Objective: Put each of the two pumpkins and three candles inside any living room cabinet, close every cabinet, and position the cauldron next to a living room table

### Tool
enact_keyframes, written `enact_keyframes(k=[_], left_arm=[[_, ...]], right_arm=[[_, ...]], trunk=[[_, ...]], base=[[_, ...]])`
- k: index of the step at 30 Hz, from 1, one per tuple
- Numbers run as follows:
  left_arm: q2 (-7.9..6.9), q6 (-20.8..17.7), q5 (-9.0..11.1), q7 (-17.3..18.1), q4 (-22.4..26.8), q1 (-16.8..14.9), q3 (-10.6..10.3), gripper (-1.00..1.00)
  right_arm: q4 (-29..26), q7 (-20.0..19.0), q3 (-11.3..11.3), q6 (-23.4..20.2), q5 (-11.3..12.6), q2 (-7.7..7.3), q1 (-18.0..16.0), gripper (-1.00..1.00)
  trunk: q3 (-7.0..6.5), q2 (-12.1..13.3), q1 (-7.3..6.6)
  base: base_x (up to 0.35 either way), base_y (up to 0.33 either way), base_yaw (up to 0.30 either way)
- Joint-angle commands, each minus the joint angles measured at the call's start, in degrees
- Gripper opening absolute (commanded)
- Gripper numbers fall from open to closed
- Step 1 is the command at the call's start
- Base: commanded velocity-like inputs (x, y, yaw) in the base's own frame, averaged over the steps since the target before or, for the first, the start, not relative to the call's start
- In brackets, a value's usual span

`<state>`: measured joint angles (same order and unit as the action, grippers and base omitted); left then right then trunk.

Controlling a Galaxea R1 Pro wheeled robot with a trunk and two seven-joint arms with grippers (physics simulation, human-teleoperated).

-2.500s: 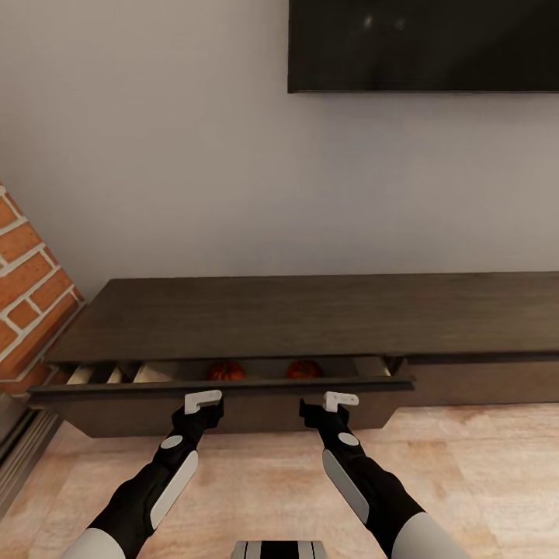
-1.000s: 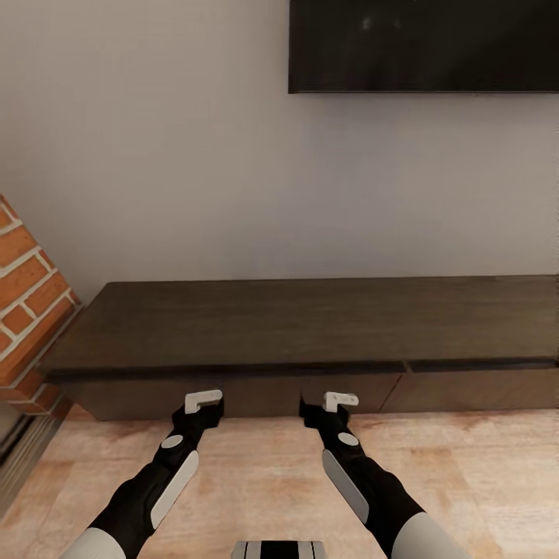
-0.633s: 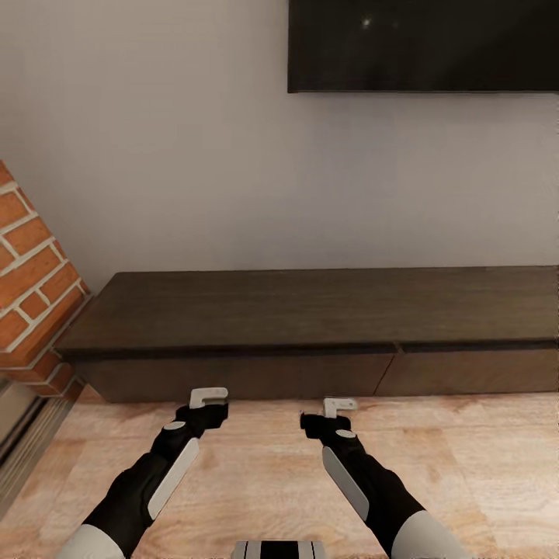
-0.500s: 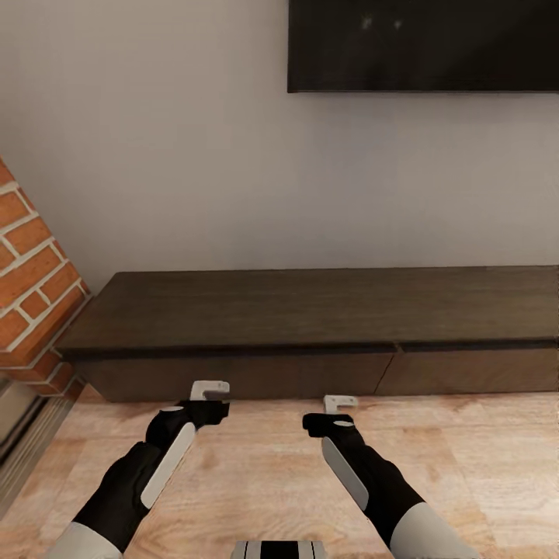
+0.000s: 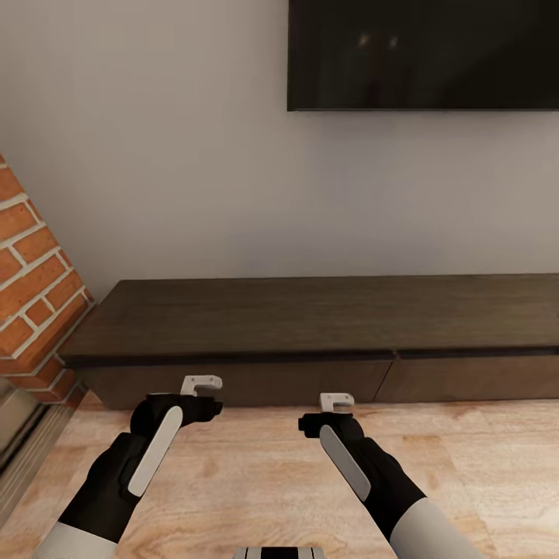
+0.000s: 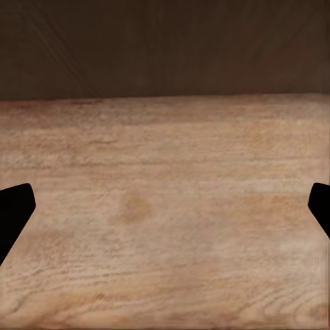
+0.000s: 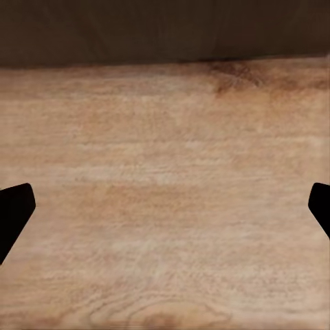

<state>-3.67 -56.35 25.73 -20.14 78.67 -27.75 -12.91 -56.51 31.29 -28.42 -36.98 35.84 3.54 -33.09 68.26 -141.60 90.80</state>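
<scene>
The long dark brown cabinet stands against the wall with both drawer fronts flush and shut. My left gripper hovers over the plank floor just short of the left drawer front, touching nothing. My right gripper hangs at the same height before that drawer's right end. In the left wrist view the left gripper is open, its black fingertips far apart over bare floor. The right gripper is open the same way, holding nothing. The pumpkins, candles and cauldron are out of view.
A red brick fireplace juts in at the left, close to the cabinet's left end. A black TV hangs on the grey wall above. Light wood floor stretches between me and the cabinet.
The left drawer, open 2.5 s ago with two pumpkins inside, is now shut. Both grippers have drawn back from the drawer front, and the view has shifted slightly.
</scene>
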Motion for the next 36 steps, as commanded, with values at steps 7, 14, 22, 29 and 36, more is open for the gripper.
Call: enact_keyframes(k=[7, 14, 22, 29, 36], left_arm=[[0.06, -0.24, 0.7, -0.6, -1.48, -0.06, -0.23, 1.0], [0.1, -0.25, 0.73, -0.69, -1.75, -0.05, -0.22, 1.0], [2.27, -0.02, 0.54, -2.32, -6.73, -1.1, -0.45, 1.0], [5.35, 0.2, 0.66, -8.9, -18.68, -3.53, 2.68, 1.0], [5.23, 2.13, 0.36, -9.37, -27.66, -3.65, 7.24, 1.0]], right_arm=[[-0.15, 0.6, -0.14, -1.09, 0.63, -0.02, -0.05, 1.0], [-0.68, 0.61, -0.17, -1.6, 0.56, 0.04, -0.05, 1.0], [-3.78, 0.53, -0.17, -5.82, 0.66, 0.0, -0.05, 1.0], [-4.19, 0.53, 5.87, -8.17, 0.69, -0.34, -0.05, 1.0], [-4.16, -0.05, 13.1, -10.82, 0.77, -0.6, 0.4, 1.0]], trunk=[[-1.21, 2.8, -1.55], [-2.47, 5.61, -3.09], [-3.91, 8.82, -4.85], [-5.16, 11.63, -6.39], [-6.42, 14.43, -7.92]], base=[[0.0, 0.0, 0.0], [0.0, 0.0, 0.0], [0.0, 0.0, 0.0], [0.0, 0.0, 0.0], [0.0, 0.0, 0.0]])
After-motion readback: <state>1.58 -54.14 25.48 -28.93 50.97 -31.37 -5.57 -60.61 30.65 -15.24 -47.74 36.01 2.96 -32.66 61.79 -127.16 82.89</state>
